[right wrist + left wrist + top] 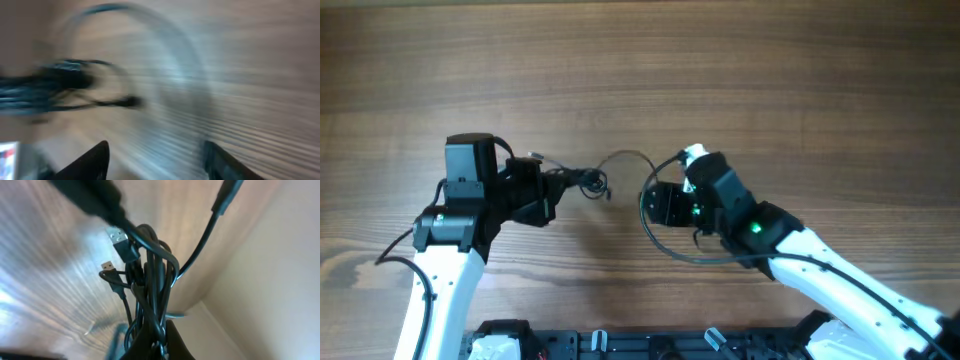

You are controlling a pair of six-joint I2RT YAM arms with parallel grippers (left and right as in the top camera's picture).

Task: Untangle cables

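The cables (585,180) form a small dark knot left of the table's middle, with one thin strand arching right (628,154). My left gripper (556,185) is shut on the knot's left side. In the left wrist view the bunch (150,280) rises from the jaws (161,342) and two small plug ends (117,236) stick out. My right gripper (655,205) is open and empty, right of the knot. The right wrist view is blurred: the open jaws (155,160) sit over bare wood, and the knot (65,80) lies at upper left.
A thicker black cord (665,240) loops beside the right arm. The wooden table (640,60) stretches wide behind both arms. A black rail (620,345) runs along the front edge.
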